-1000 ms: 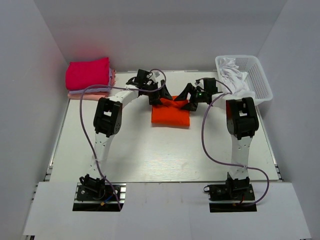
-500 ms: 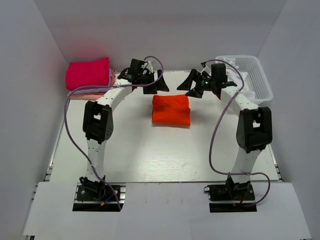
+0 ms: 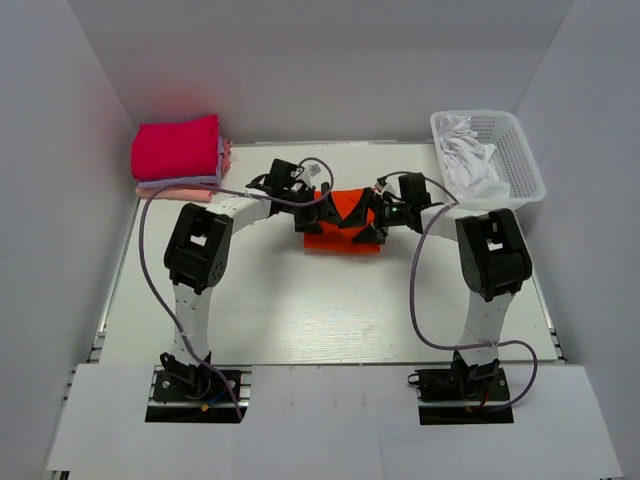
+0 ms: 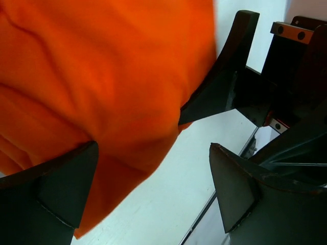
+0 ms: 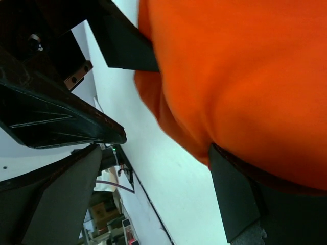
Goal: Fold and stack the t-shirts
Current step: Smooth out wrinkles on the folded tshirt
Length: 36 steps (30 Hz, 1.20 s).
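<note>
The orange-red t-shirt [image 3: 342, 238] lies folded into a rectangle at the table's middle. My left gripper [image 3: 318, 215] is open and low over its left part. My right gripper [image 3: 370, 222] is open and low over its right part. The two face each other. In the left wrist view the orange cloth [image 4: 102, 76] reaches my left finger, and the gripper [image 4: 153, 189] holds nothing. In the right wrist view the cloth [image 5: 245, 66] lies over the right finger of the open gripper [image 5: 153, 199]. A magenta-pink shirt [image 3: 177, 147] tops a folded stack at the back left, with lavender [image 3: 180, 180] and light pink [image 3: 172, 191] shirts under it.
A white plastic basket [image 3: 520, 160] with white cloth [image 3: 465, 150] in it stands at the back right. White walls close in the table on the left, the right and the back. Both arms' cables loop alongside the arms.
Half a second ago both grippers were behind the orange shirt's far edge. They have now come forward over the shirt, close together.
</note>
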Motion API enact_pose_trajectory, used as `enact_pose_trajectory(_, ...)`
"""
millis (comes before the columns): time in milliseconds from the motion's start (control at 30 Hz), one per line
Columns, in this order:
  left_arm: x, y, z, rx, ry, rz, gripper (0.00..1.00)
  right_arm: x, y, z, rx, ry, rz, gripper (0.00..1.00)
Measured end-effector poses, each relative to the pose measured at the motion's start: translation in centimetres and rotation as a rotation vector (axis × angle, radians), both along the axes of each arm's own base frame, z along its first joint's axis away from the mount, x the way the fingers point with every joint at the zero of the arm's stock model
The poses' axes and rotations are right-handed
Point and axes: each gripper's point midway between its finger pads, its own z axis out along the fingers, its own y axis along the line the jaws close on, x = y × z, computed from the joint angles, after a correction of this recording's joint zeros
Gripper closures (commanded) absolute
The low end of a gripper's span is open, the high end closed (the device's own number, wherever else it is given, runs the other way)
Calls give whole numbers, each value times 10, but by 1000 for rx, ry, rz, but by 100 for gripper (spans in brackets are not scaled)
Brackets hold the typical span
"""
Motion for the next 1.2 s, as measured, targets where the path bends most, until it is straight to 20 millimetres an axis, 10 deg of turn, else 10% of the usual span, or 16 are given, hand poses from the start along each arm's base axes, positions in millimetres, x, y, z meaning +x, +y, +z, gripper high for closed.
enact_pose_trajectory(167,-11,6,-24,-9,60,10,0,-8,-4,-33,-2,67,0,9)
enact_pose_trajectory(733,5,27,-9,209,35,85,0,-4,-36,-26,-16,0,-30,9)
enact_pose_trajectory(967,27,50,32,301,-75,182,0,22,-46,49,-96,-241,-49,9)
enact_pose_trajectory(1200,28,67,15,410,-25,234,0,44,-70,116,-227,-466,-164,9)
